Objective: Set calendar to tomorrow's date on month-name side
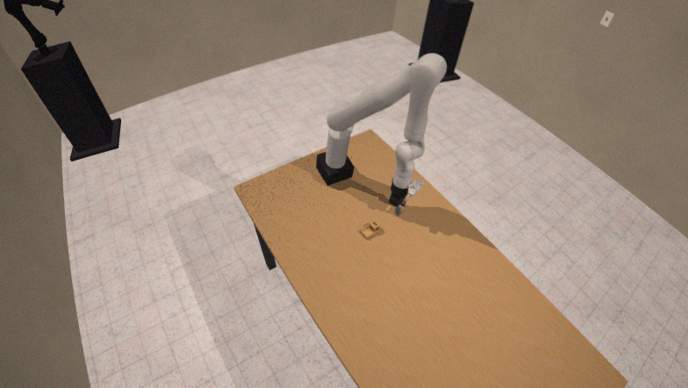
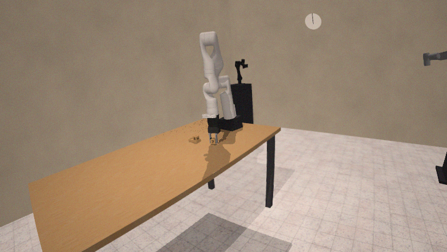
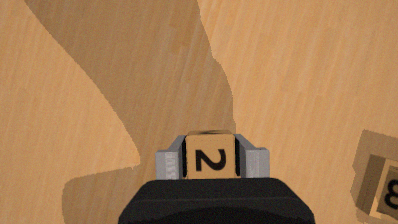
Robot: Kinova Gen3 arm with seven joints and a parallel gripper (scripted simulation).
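Observation:
My gripper is shut on a wooden number cube; the face toward the wrist camera shows a 2. The cube is held low, at or just above the table top; I cannot tell whether it touches. In the top and exterior views the gripper points straight down, a short way from the wooden tray. The tray lies flat on the table with the other cube in it, at the right edge of the wrist view and cut off by the frame.
The arm's black base stands at the table's far end behind the gripper. The table's long edge runs close beside the gripper. Dark pedestals stand on the floor away from the table.

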